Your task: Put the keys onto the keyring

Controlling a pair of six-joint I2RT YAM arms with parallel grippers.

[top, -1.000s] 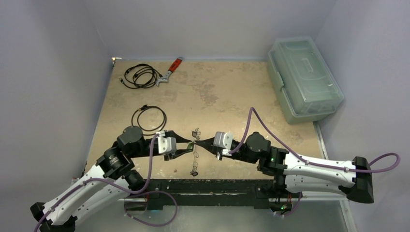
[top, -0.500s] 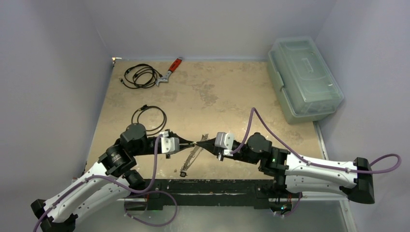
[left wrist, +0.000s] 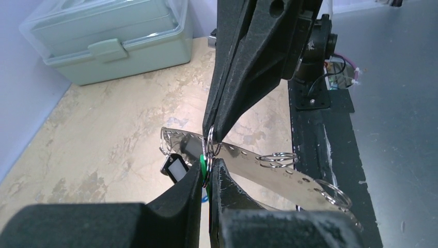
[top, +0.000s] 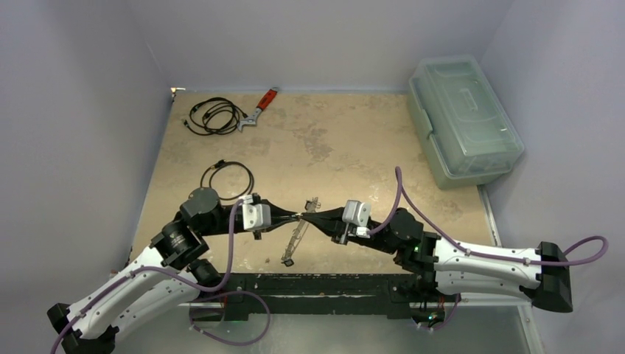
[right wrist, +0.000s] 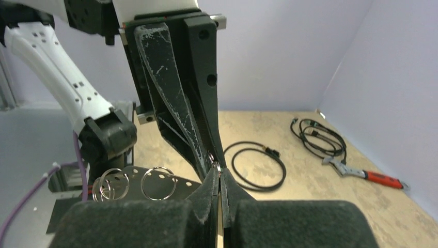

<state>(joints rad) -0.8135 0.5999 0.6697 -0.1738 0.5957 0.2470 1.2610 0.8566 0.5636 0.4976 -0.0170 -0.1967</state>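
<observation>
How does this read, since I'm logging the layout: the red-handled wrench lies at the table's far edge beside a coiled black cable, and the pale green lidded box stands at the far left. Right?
Not quite: the pale green lidded box stands at the far right, as the top external view shows. The red-handled wrench and coiled black cable are as you say.
</observation>
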